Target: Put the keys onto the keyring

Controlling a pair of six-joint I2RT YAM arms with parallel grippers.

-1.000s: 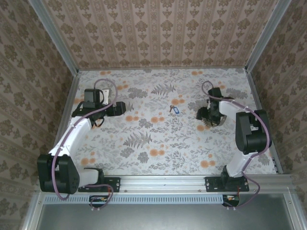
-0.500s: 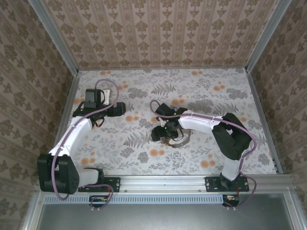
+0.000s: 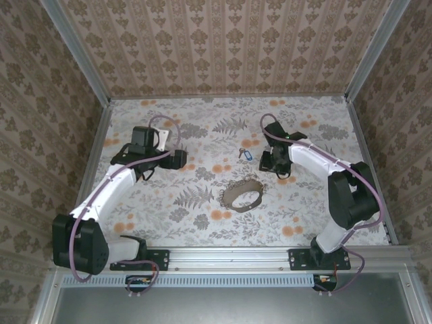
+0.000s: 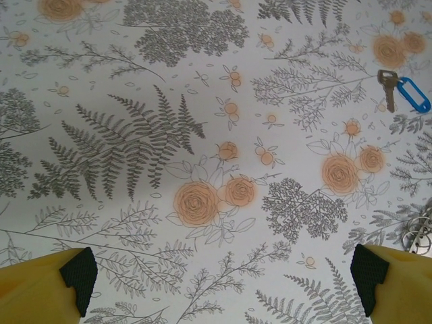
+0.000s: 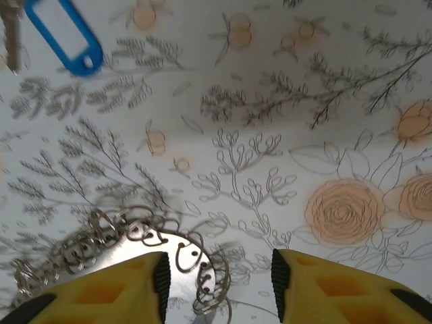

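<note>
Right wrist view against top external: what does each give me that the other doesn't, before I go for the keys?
Right wrist adds close detail: the pale window in the blue tag of the keys, the looped wire edge of the keyring, and the gap of the right gripper, open with nothing held.
Top external adds layout: the whole keyring hoop lying flat on the table, apart from the keys, and the left gripper off to their left.
Both share the keys, the keyring and the right gripper.

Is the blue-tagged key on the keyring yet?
Off: the small blue-tagged key lies on the table, apart from the thin brown oval keyring.
</note>
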